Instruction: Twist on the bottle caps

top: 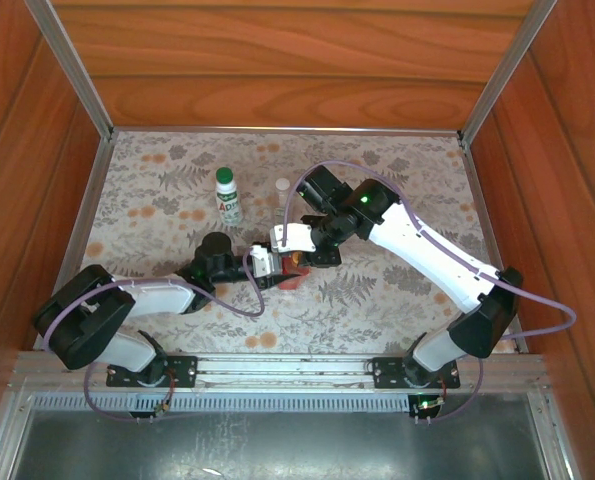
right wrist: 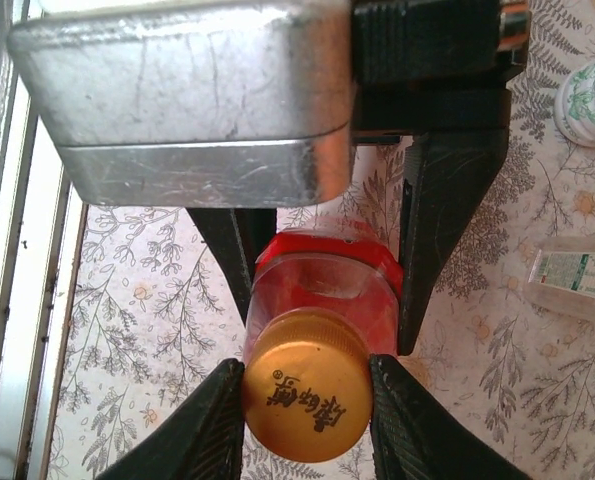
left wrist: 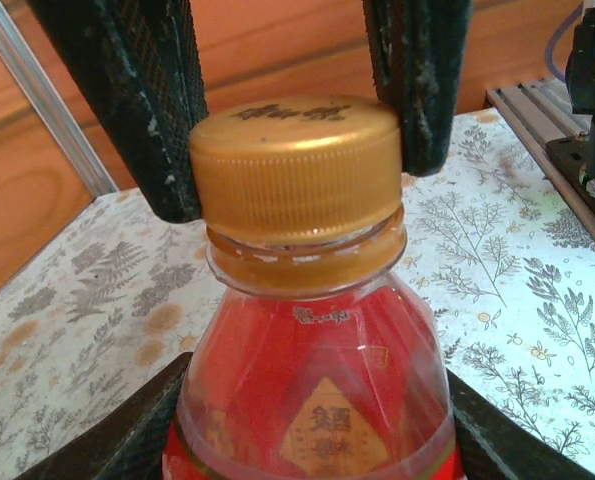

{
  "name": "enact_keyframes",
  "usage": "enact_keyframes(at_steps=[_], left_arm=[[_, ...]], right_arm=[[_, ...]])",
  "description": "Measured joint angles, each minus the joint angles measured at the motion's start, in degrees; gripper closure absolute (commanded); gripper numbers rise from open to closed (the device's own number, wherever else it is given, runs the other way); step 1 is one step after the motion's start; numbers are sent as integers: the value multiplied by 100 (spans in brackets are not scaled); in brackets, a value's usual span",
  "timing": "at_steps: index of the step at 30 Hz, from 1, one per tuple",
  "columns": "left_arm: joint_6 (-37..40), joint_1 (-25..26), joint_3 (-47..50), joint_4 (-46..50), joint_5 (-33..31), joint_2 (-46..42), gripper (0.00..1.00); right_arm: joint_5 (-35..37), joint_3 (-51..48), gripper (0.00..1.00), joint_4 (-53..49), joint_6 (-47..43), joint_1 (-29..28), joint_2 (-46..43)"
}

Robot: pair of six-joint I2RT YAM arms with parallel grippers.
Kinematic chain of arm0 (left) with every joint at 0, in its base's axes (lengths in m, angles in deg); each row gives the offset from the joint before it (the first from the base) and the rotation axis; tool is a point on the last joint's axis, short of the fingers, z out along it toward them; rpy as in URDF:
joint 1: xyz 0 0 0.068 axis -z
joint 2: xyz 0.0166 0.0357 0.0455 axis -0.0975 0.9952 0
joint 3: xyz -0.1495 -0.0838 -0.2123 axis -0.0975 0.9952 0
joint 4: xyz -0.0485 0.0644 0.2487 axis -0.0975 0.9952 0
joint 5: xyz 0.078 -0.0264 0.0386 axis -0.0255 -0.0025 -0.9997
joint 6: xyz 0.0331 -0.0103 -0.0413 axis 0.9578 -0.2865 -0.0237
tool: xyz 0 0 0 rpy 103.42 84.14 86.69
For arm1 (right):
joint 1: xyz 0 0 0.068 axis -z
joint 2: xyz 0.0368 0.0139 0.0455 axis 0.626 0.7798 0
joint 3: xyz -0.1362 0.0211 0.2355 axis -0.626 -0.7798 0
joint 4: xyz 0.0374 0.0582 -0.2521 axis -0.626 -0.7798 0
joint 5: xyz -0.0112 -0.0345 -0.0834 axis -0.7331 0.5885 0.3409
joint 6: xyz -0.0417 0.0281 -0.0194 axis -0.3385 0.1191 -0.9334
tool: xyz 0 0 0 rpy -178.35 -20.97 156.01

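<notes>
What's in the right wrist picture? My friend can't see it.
The right tool pinches the orange cap on a red bottle, which the left tool holds by its body. Behind is a flowery mat, with a white bottle and a clear bottle at the right edge.

The top view is lit evenly; hardly any shadow is cast on the floral mat (top: 377, 300), and a dull sheen is seen on the grey metal sheet (top: 277, 450). In the left wrist view the orange cap (left wrist: 295, 170) is rendered soft and the mat behind it sharper; light is passed through the red bottle (left wrist: 307, 380). In the right wrist view the left edge is blown out white, glare is carried by the metal block (right wrist: 187, 100), and the white bottle (right wrist: 587, 100) is blurred.
</notes>
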Motion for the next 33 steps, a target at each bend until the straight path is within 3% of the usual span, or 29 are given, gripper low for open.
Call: enact_keyframes(at_steps=[6,11,17,21,33], left_arm=[[-55,0,-42,0,28,46,47],[-92,0,-46,0,31,46,47],[-282,-50,-46,15,15,39,38],[-452,-83,-11,214,70,-24,23],[-675,-149,118,785,68,-42,29]], right_arm=[[-24,-164,57,149,13,-11,2],[-7,-177,71,210,15,-11,4],[-2,-240,79,315,48,-9,-35],[-140,-466,82,542,83,11,-203],[-1115,-1158,83,1285,249,284,-916]])
